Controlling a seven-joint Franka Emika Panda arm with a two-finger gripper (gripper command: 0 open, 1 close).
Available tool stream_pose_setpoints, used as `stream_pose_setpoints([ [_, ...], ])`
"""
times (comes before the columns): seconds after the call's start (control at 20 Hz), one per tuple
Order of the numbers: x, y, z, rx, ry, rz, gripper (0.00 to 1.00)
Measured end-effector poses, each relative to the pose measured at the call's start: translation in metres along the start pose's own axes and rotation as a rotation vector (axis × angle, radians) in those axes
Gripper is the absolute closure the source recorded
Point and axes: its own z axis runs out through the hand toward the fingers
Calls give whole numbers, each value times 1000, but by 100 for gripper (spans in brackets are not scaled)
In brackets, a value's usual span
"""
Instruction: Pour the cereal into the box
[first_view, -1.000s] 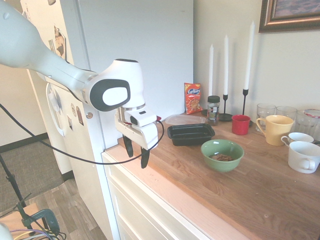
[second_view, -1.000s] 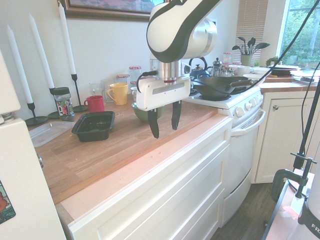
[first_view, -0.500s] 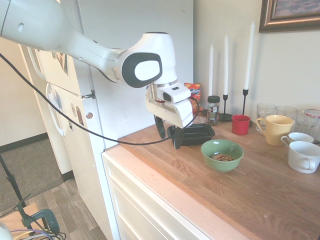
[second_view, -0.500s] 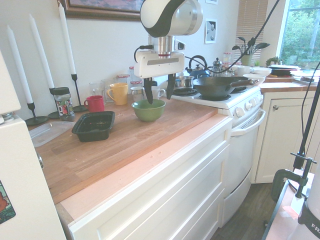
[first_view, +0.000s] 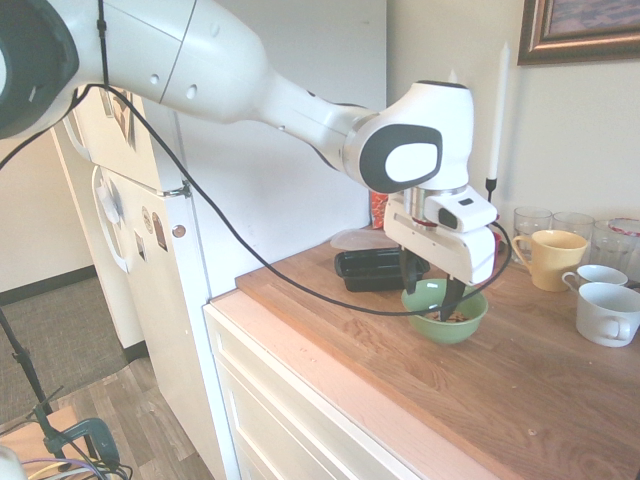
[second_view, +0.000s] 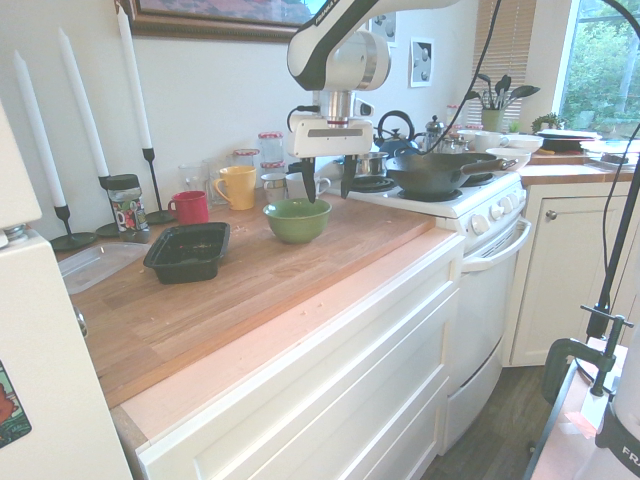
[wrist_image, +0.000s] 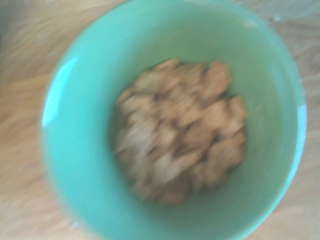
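A red mug (second_view: 190, 207) is standing near a yellow mug (second_view: 238, 188). Behind the worktop's stove, a framed picture (second_view: 422, 62) is hanging on the wall.

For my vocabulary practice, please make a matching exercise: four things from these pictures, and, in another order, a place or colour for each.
Things:
1. cereal
2. box
3. gripper
4. cup with the handle beside the yellow mug

Places or colours:
A. red
B. above the green bowl, open
C. inside the green bowl
D. black

Right pairs: 1-C; 2-D; 3-B; 4-A
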Motion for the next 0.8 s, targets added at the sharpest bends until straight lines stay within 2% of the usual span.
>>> stream_pose_setpoints([
  [0.2, 29, 9, 16, 7, -31, 20, 0],
  [0.55, 42, 0, 51, -6, -63, 25, 0],
  [0.6, 43, -2, 54, -9, -65, 25, 100],
  [0.8, 50, -9, 62, -10, -69, 25, 100],
])
